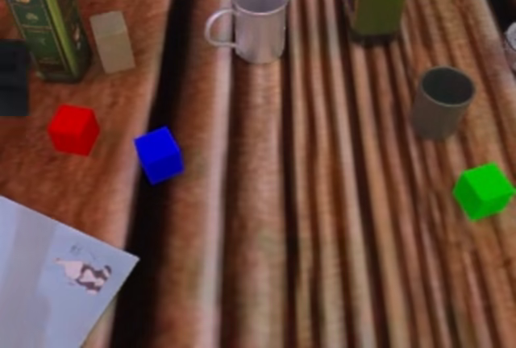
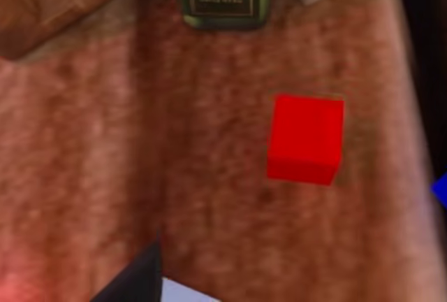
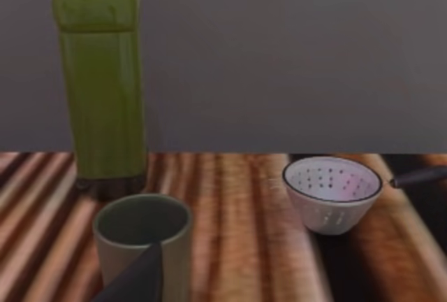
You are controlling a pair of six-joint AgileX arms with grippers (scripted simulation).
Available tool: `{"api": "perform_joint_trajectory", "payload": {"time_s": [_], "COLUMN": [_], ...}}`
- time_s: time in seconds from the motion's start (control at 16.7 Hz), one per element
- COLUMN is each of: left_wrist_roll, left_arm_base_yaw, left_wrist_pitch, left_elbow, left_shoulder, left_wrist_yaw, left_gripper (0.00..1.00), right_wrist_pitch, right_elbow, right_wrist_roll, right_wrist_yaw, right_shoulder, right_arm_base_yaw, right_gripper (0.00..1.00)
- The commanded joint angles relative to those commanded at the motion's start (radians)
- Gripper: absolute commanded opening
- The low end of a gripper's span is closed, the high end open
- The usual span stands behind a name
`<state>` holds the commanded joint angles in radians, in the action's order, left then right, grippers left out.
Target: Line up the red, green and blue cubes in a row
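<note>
Judging by the scatter, no lining-up had begun — red cube (image 1: 73,129) and blue cube (image 1: 158,154) sat left, green cube (image 1: 484,190) far right; both hands were empty.

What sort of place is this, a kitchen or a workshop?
Most likely a rendered kitchen-style tabletop rather than a workshop. A clear mug, a green bottle and a white strainer bowl stand on a wooden table, with toy-like cubes scattered among them.
</note>
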<state>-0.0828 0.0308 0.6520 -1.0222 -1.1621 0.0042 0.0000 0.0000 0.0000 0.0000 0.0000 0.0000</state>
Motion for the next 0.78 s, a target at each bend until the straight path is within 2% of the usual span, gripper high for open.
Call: {"api": "perform_joint_trajectory", "payload": {"time_s": [0.42,0.78], "left_wrist_roll": [-0.048,-0.073], "left_arm_base_yaw": [0.015,0.023], "left_wrist_pitch": [0.396,0.595], "left_elbow": [-0.61,-0.952], "left_shoulder": [-0.75,-1.106], "left_wrist_yaw": [-0.001,0.0], "left_gripper": [1.0,1.0], "right_wrist_pitch": [0.0,0.0], "right_elbow": [0.0,0.0], "right_wrist_roll": [0.0,0.0], "right_wrist_yaw": [0.0,0.0], "right_shoulder": [0.0,0.0], "right_arm_base_yaw": [0.0,0.0], "right_gripper": [1.0,1.0]}}
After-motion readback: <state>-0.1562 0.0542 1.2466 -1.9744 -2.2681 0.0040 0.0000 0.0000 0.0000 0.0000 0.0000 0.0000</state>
